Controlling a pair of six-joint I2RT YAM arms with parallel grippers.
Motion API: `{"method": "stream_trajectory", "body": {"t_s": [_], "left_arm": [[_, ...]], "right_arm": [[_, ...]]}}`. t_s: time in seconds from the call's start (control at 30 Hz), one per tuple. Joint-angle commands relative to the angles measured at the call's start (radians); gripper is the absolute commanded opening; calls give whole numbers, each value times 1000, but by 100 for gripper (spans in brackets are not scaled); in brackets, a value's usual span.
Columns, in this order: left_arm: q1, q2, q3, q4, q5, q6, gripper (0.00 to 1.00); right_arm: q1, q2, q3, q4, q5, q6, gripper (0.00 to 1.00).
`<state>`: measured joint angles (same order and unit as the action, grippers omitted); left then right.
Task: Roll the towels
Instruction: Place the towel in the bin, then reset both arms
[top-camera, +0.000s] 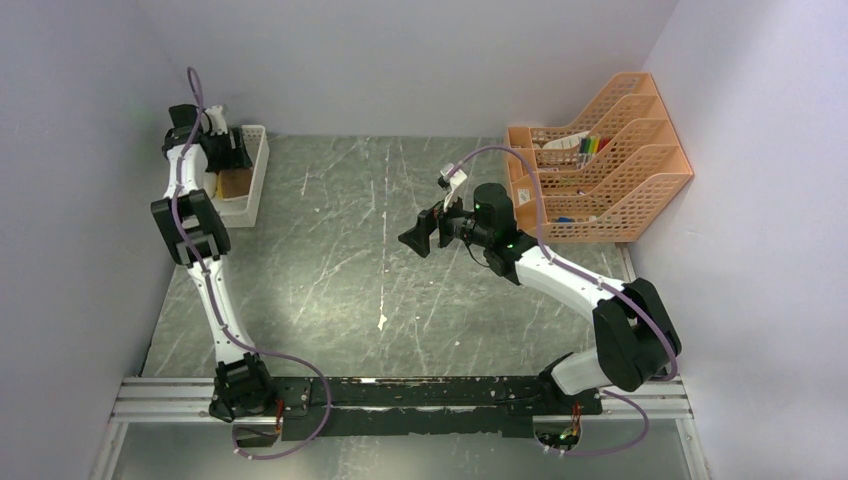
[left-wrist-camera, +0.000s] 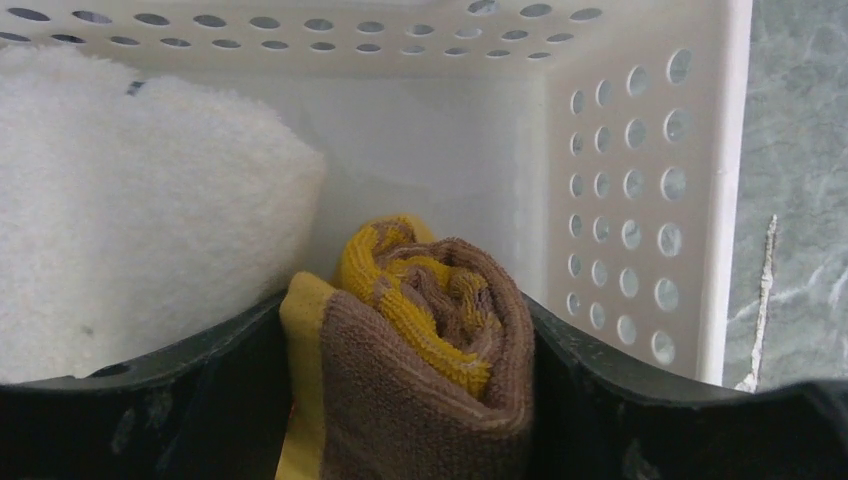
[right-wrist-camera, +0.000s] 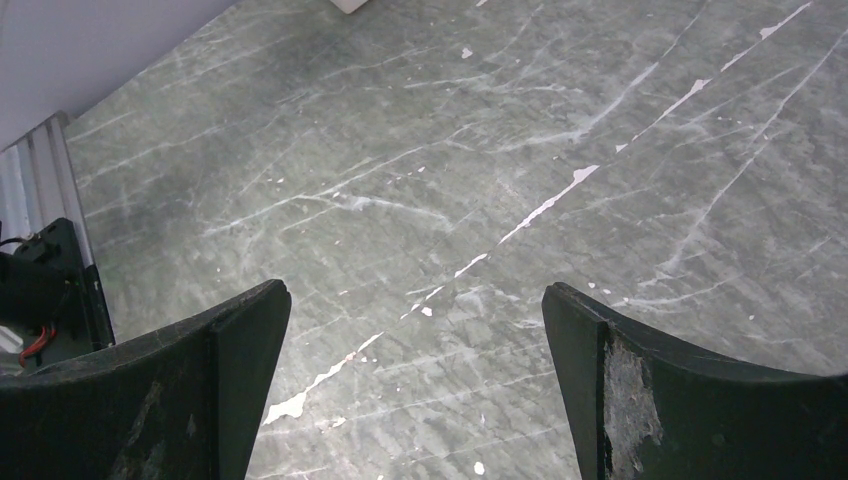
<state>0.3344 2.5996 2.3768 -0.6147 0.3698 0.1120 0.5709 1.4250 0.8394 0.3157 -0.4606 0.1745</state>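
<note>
The brown towel (left-wrist-camera: 430, 340) is rolled up, its mustard-yellow reverse showing in the spiral. It lies inside the white perforated basket (left-wrist-camera: 640, 200) at the table's far left (top-camera: 255, 170). My left gripper (left-wrist-camera: 408, 305) reaches into the basket, jaws wide, one finger on each side of the roll, which looks round and unsqueezed. The cream-white towel (left-wrist-camera: 130, 200), also rolled, lies to the left of it in the same basket. In the top view the brown towel (top-camera: 236, 183) peeks out below the left gripper (top-camera: 228, 152). My right gripper (top-camera: 418, 235) hovers open over the bare table (right-wrist-camera: 415, 295), holding nothing.
An orange tiered file rack (top-camera: 600, 170) with pens and small items stands at the back right. The grey marbled tabletop (top-camera: 380, 260) lies between the arms. White walls close in on the left, the back and the right.
</note>
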Motion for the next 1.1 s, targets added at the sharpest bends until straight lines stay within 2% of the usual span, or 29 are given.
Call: {"method": "stream_trajectory", "body": {"t_s": [0.0, 0.17, 0.33, 0.57, 0.67, 0.77, 0.87, 0.97, 1.07], "left_arm": [[-22, -37, 11, -10, -124, 40, 82], [-35, -112, -1, 21, -142, 36, 88], [-44, -221, -14, 56, -157, 33, 100], [-51, -390, -40, 107, -182, -1, 100], [-65, -492, -105, 158, -186, -52, 100], [-98, -640, -298, 299, -172, -148, 100], [-217, -806, -561, 486, -224, -90, 100], [-368, -931, -793, 636, -306, -32, 100], [-424, -1030, -996, 774, -258, -105, 100]], "right_arm": [[6, 0, -5, 7, -1, -17, 100], [7, 1, -5, 14, -3, -15, 100], [9, -1, -5, 13, -2, -17, 100], [10, 3, -5, 23, -1, -9, 100], [11, 3, -8, 37, 12, 6, 100], [11, 6, -23, 72, 36, 34, 100], [9, 6, -29, 80, 48, 43, 100], [3, -41, -79, 139, 178, 78, 100], [-22, -85, -123, 169, 296, 127, 100]]}}
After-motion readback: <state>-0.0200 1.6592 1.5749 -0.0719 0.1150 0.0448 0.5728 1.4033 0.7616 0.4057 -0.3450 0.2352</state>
